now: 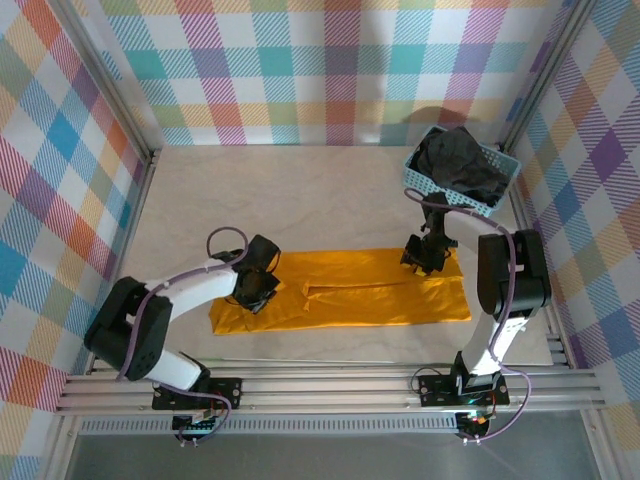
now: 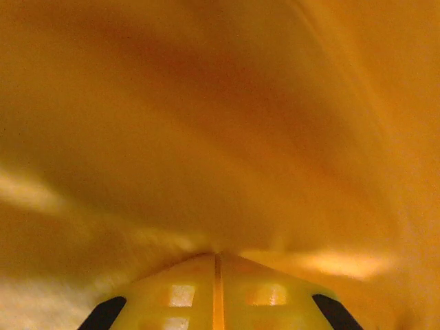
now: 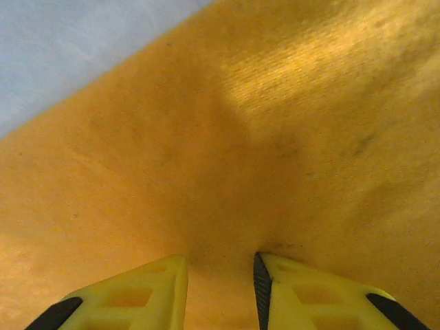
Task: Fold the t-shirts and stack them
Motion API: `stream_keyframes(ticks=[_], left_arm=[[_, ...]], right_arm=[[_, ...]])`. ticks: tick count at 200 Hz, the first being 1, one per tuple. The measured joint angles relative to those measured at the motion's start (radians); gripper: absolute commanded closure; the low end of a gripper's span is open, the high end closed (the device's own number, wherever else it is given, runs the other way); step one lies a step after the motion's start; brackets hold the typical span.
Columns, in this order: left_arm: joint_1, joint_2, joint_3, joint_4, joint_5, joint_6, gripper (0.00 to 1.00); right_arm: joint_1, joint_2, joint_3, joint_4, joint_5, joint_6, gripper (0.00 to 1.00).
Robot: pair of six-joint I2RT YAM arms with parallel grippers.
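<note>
Orange t-shirt (image 1: 350, 300) lies folded lengthwise, flat on tabletop (image 1: 300, 190) nr near edge; black t-shirt (image 1: 460, 165) bunched in blue basket (image 1: 445, 197) at far R corner. L gripper (image 1: 258, 290) at shirt's L end, fingers pressed together on cloth. R gripper (image 1: 425, 262) at R end, fingers slightly apart, over the cloth.

- Walls (image 1: 330, 60) hung with pastel checked cloth are seen along the top, left and right of the frame.
- A pale cream table top (image 1: 300, 190) is spread across the middle.
- Metal posts (image 1: 103, 80) are set slanting in the upper corners.
- Metal rails (image 1: 330, 385) are laid along the bottom edge.
- A soft shadow (image 1: 440, 118) is cast on the back wall, upper right.
</note>
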Motion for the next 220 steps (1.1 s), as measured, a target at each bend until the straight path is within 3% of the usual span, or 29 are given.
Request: stream_keyframes(ticks=[29,71,111,145,168,189,220], left_arm=[[0.114,0.148,0.164,-0.019,-0.003,0.097,0.91],[0.227,0.510,0.632,-0.046,-0.001,0.265,0.91],[0.224,0.851,1.122,0.011,0.109,0.283,0.90],[0.179,1.136,1.542,0.093,0.212,0.228,0.88],[0.131,1.368,1.915,0.112,0.251,0.163,0.87],[0.106,1.433,1.998,0.159,0.262,0.107,0.82],[0.099,1.429,2.008,0.179,0.267,0.097,0.57]], right_arm=[[0.002,-0.039,-0.063,0.023,-0.055,0.019,0.67],[0.095,-0.110,-0.162,0.042,-0.118,0.116,0.67],[0.280,-0.173,-0.249,0.137,-0.155,0.302,0.68],[0.412,-0.178,-0.266,0.250,-0.162,0.480,0.68],[0.494,-0.126,-0.219,0.281,-0.161,0.578,0.68],[0.539,-0.066,-0.151,0.291,-0.159,0.621,0.68],[0.552,-0.033,-0.111,0.321,-0.154,0.637,0.62]])
